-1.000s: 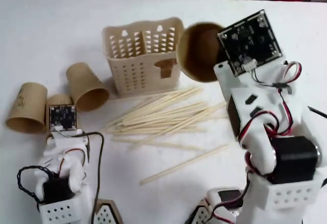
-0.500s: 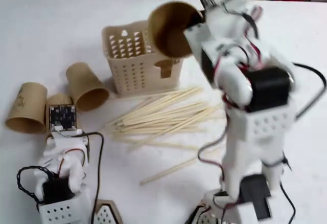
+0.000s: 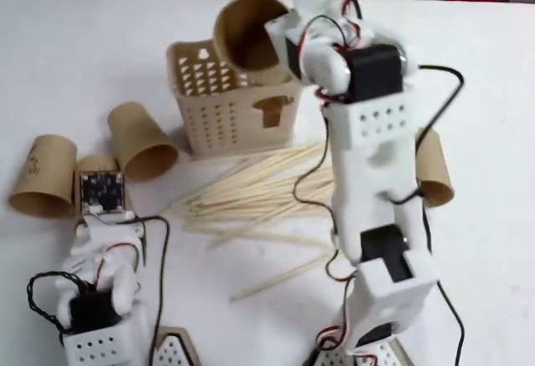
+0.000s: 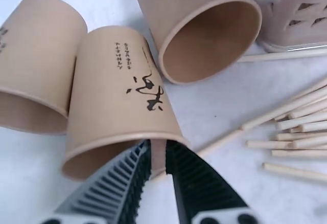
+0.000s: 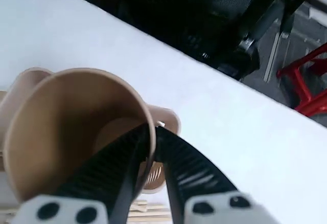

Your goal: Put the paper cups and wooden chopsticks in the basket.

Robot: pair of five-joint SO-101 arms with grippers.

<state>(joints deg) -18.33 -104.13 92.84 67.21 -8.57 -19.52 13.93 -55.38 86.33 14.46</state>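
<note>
Right gripper (image 5: pixel 152 132): clenched on the rim of the held cup (image 3: pixel 244 27), one finger inside the mouth and one outside the wall. A rim pinch suits here, I think, because the wall is thin and it leaves the base free to go in first.

Held cup position: over the basket (image 3: pixel 226 107), above the compartment on my right arm's side. I cannot tell whether it touches the basket rim. Its long axis is tilted, not upright, with the mouth up toward the overhead camera and the base down toward the basket. It likely needs righting before I let go.

Left gripper (image 4: pixel 157 150): low on the desk (image 3: pixel 84 48), closed on the rim of a printed cup (image 4: pixel 112 91). That cup lies on its side, mouth toward my gripper and base pointing away. It lies between two other cups, another printed cup (image 4: pixel 36 55) and the open-mouthed cup (image 4: pixel 204 29); all three are close together.

A further loose cup (image 3: pixel 435 170) lies on its side beside my right arm.

Chopsticks (image 3: pixel 267 190): flat on the desk in a loose fan just in front of the basket. Their long axes run mostly across the desk, and none are in the basket yet.
</note>
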